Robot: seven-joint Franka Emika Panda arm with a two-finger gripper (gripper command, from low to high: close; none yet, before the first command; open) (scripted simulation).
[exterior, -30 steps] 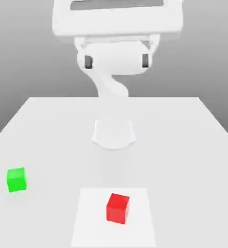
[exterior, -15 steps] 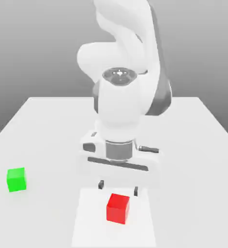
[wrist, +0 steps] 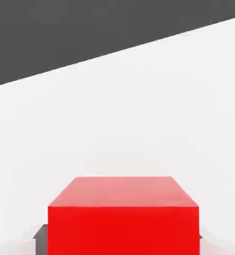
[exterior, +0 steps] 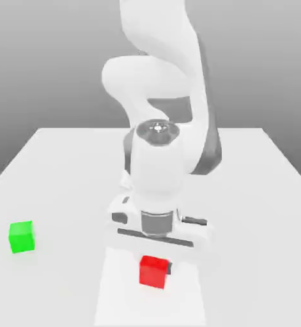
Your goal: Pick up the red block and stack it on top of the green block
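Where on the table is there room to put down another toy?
The table is bare on the exterior view's right, beside the arm, and along the far edge behind the green block. It is crowded in the near middle, where the gripper hangs right over the red block.

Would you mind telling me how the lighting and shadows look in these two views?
Exterior view: soft, even light, no glare; the red block sits half under the arm, the green block is evenly lit on the table. Hand view: flat shading, the red block's front face slightly darker than its top.
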